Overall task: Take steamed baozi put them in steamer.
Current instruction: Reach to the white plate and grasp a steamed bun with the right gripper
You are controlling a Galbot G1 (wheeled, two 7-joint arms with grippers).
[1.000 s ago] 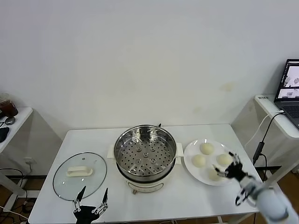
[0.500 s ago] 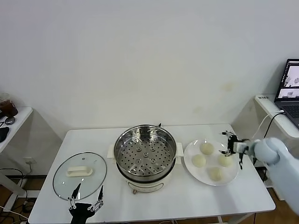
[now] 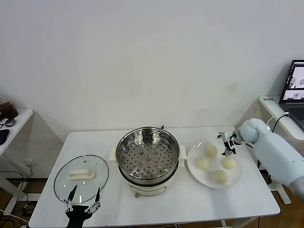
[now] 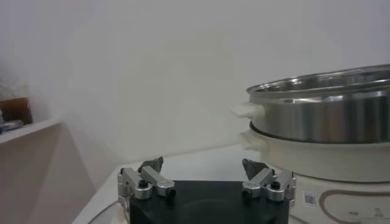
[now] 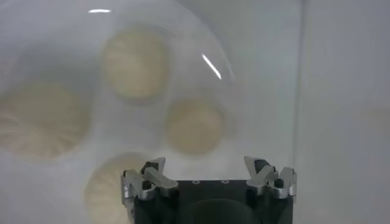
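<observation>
Four cream-white baozi lie on a white plate (image 3: 239,174): one at the back (image 3: 210,151), one on the left (image 3: 203,163), one on the right (image 3: 229,163), one at the front (image 3: 219,176). The steel steamer (image 3: 147,159) with its perforated tray stands mid-table, holding no bun. My right gripper (image 3: 227,143) is open and empty, hovering above the plate's far side, between the back and right baozi. In the right wrist view the gripper (image 5: 207,167) looks down on the baozi (image 5: 195,126). My left gripper (image 3: 81,202) is open and empty at the table's front left.
A round glass lid (image 3: 80,178) with a white handle lies left of the steamer, just behind the left gripper. The left wrist view shows the open gripper (image 4: 204,165) and the steamer's side (image 4: 323,115). A side table with a laptop (image 3: 294,90) stands at the right.
My right arm has swung from the plate's front right to above its far side. My left gripper has moved a little toward the table's front edge.
</observation>
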